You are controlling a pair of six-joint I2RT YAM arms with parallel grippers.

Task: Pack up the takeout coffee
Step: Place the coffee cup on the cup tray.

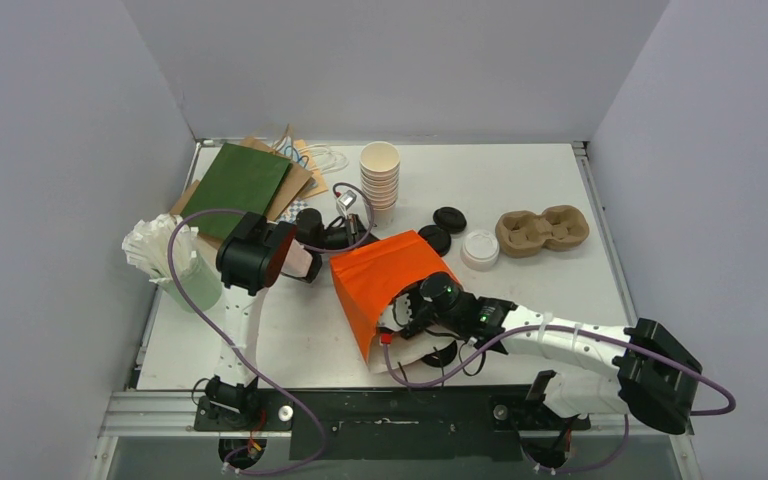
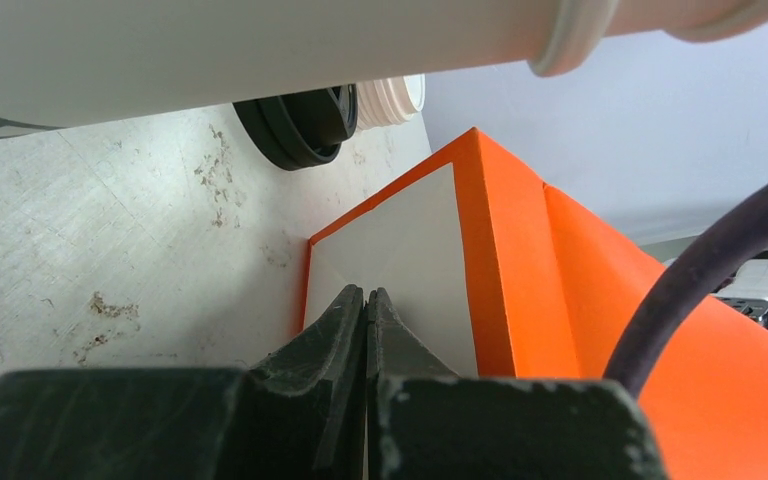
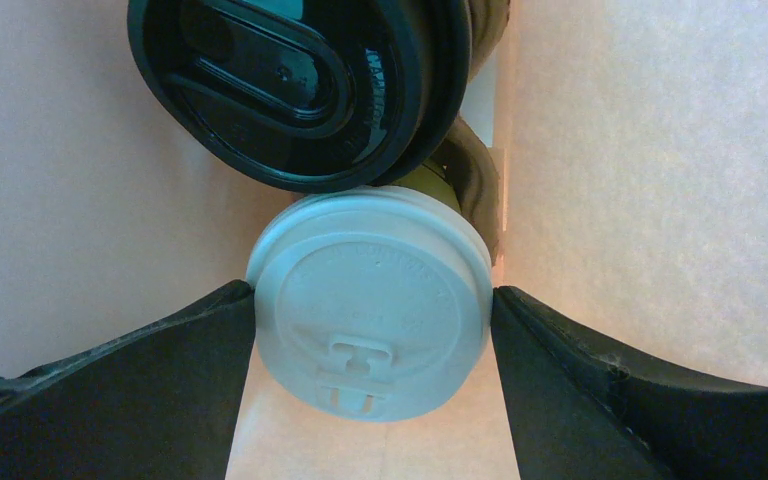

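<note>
My right gripper point(image 3: 372, 300) reaches into the mouth of the orange paper bag point(image 1: 380, 265), which lies on its side. Its two black fingers point(image 3: 160, 360) press on either side of the small paper cup with the round white plastic lid point(image 3: 370, 320), so I am gripping that cup inside the bag. Just past it, touching its rim, sits the second cup with the glossy black plastic lid point(image 3: 300, 80); a strip of olive-green wall shows between the two lids. My left gripper point(image 2: 365, 300) is at the bag's closed end, fingertips squeezed together against the white folded base. Whether paper is caught between them I cannot tell. Beyond those fingertips a loose black lid point(image 2: 295, 125) rests on the scuffed white tabletop point(image 2: 110, 230)
</note>
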